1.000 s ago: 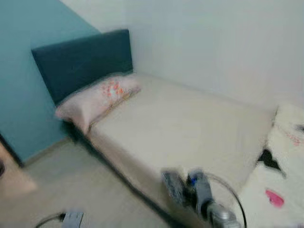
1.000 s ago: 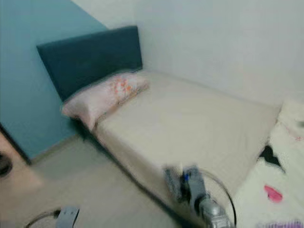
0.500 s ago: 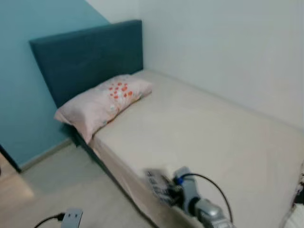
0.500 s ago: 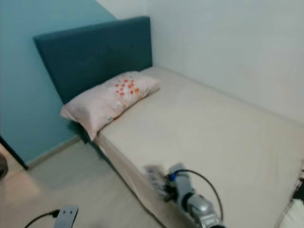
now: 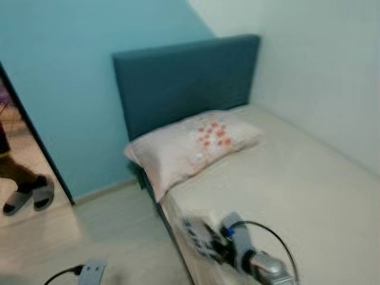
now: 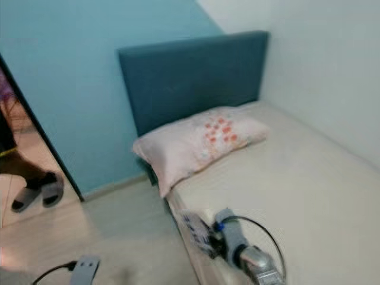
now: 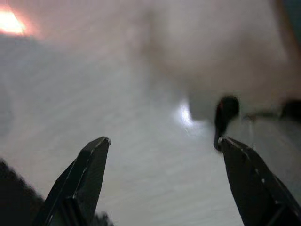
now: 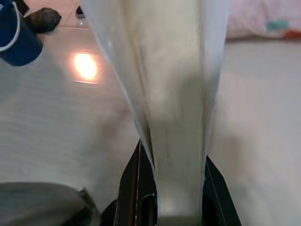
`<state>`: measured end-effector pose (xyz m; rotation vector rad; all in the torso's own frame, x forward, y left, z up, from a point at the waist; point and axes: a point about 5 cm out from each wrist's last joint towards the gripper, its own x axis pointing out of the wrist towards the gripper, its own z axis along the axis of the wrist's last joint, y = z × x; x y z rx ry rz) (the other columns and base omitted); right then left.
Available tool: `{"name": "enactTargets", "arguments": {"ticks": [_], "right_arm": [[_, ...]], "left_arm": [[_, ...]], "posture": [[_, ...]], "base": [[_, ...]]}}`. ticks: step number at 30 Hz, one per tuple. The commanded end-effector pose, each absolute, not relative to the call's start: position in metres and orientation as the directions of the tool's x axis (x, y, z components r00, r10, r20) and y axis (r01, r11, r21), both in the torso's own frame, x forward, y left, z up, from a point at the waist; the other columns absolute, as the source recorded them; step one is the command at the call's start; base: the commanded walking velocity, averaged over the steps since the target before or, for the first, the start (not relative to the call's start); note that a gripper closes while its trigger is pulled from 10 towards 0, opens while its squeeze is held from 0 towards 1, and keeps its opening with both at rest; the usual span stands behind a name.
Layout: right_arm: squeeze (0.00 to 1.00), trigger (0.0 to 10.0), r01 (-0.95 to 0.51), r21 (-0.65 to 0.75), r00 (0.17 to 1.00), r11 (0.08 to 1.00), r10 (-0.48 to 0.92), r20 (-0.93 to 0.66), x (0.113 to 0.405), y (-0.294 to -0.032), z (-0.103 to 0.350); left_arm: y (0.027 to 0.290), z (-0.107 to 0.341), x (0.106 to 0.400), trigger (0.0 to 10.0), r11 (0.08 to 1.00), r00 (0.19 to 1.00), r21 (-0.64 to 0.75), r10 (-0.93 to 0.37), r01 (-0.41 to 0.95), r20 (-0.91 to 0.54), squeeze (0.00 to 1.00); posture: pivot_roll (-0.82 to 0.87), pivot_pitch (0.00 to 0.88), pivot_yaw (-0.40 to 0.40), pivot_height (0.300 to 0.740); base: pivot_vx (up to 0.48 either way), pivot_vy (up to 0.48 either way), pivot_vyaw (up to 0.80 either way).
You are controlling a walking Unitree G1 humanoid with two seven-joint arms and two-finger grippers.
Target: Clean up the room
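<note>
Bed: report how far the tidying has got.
Done: the pillow lies at the headboard, and the sheet looks smooth. In hand: the right gripper holds a book at the bed's near side; the left gripper hangs open over the floor. Left: putting away that book, seemingly.

A pillow (image 5: 193,144) lies on the bed (image 5: 297,196) against the headboard (image 5: 184,80).

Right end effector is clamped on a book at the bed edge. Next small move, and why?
Probably carry the book gently toward the pink floral pillow at the teal padded headboard. The right end effector grips it at the beige mattress edge, and the book is still held, not put down.
</note>
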<state>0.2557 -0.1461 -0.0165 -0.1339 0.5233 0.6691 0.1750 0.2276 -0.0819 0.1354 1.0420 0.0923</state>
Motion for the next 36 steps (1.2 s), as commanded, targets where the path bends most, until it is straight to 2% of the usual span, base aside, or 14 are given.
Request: {"name": "enactTargets", "arguments": {"ticks": [1, 4, 5, 11, 14, 15, 18, 21, 23, 27, 31, 36], "right_arm": [[0.0, 10.0, -0.609, 0.027, 0.677, 0.793, 0.537, -0.504, 0.256, -0.155, -0.015], [0.0, 10.0, -0.556, 0.031, 0.719, 0.83, 0.5, -0.483, 0.258, -0.161, -0.014], [0.0, 10.0, -0.491, 0.018, 0.763, 0.871, 0.439, -0.474, 0.263, -0.166, -0.012], [0.0, 10.0, -0.395, 0.007, 0.805, 0.919, 0.35, -0.479, 0.268, -0.177, -0.011], [0.0, 10.0, -0.321, 0.03, 0.832, 0.947, 0.297, -0.468, 0.27, -0.184, -0.009], [0.0, 10.0, -0.25, 0.068, 0.849, 0.966, 0.252, -0.464, 0.27, -0.189, -0.01], [0.0, 10.0, -0.151, 0.106, 0.858, 0.983, 0.184, -0.48, 0.269, -0.196, -0.013], [0.0, 10.0, -0.088, 0.168, 0.861, 0.982, 0.16, -0.483, 0.266, -0.2, -0.015], [0.0, 10.0, 0.042, 0.281, 0.853, 0.959, 0.112, -0.51, 0.256, -0.206, -0.025], [0.0, 10.0, 0.1, 0.326, 0.847, 0.94, 0.092, -0.523, 0.252, -0.208, -0.029], [0.0, 10.0, 0.248, 0.527, 0.861, 0.813, 0.064, -0.505, 0.248, -0.213, -0.032], [0.0, 10.0, 0.33, 0.609, 0.878, 0.721, 0.004, -0.48, 0.249, -0.221, -0.029]], "left_arm": [[0.226, -0.084, 0.171, 10.0, 0.988, 0.49, 0.155, 0.136, -0.002, -0.861, 0.0], [0.225, -0.084, 0.171, 10.0, 0.988, 0.49, 0.157, 0.135, 0.003, -0.861, 0.0], [0.225, -0.084, 0.172, 10.0, 0.987, 0.492, 0.161, 0.137, 0.006, -0.86, 0.0], [0.227, -0.083, 0.173, 10.0, 0.984, 0.497, 0.176, 0.151, 0.004, -0.854, 0.0], [0.226, -0.083, 0.174, 10.0, 0.986, 0.498, 0.166, 0.145, -0.003, -0.855, 0.0], [0.224, -0.083, 0.174, 10.0, 0.986, 0.492, 0.162, 0.128, 0.026, -0.861, 0.0], [0.222, -0.085, 0.172, 10.0, 0.98, 0.479, 0.182, 0.126, 0.073, -0.869, 0.0], [0.223, -0.085, 0.172, 10.0, 0.984, 0.483, 0.175, 0.135, 0.039, -0.865, 0.0], [0.225, -0.085, 0.17, 10.0, 0.984, 0.476, 0.178, 0.153, 0.009, -0.866, 0.0], [0.225, -0.085, 0.169, 10.0, 0.982, 0.471, 0.188, 0.159, 0.014, -0.868, 0.0], [0.227, -0.086, 0.168, 10.0, 0.978, 0.463, 0.205, 0.168, 0.03, -0.87, 0.0], [0.227, -0.086, 0.167, 10.0, 0.977, 0.463, 0.209, 0.169, 0.036, -0.87, 0.0]], "posture": [[0.0, 0.0, 0.018, 0.74], [0.0, 0.0, 0.02, 0.74], [0.0, 0.0, 0.02, 0.74], [-0.01, 0.0, 0.026, 0.74], [-0.01, 0.0, 0.026, 0.74], [-0.01, 0.0, 0.026, 0.74], [-0.01, 0.0, 0.026, 0.74], [-0.01, 0.0, 0.026, 0.74], [-0.01, 0.003, 0.029, 0.74], [-0.01, 0.007, 0.031, 0.74], [-0.01, 0.012, 0.031, 0.73], [-0.01, 0.015, 0.032, 0.71]], "base": [[0.48, 0.0, 0.74], [0.415, 0.0, 0.73], [0.349, 0.0, 0.0], [0.201, 0.0, 0.0], [0.0, 0.0, 0.0], [0.0, 0.0, 0.0], [0.0, -0.48, 0.0], [0.0, -0.48, 0.0], [0.0, 0.0, 0.0], [0.0, 0.0, 0.0], [0.0, 0.0, 0.0], [0.0, 0.0, 0.0]]}}
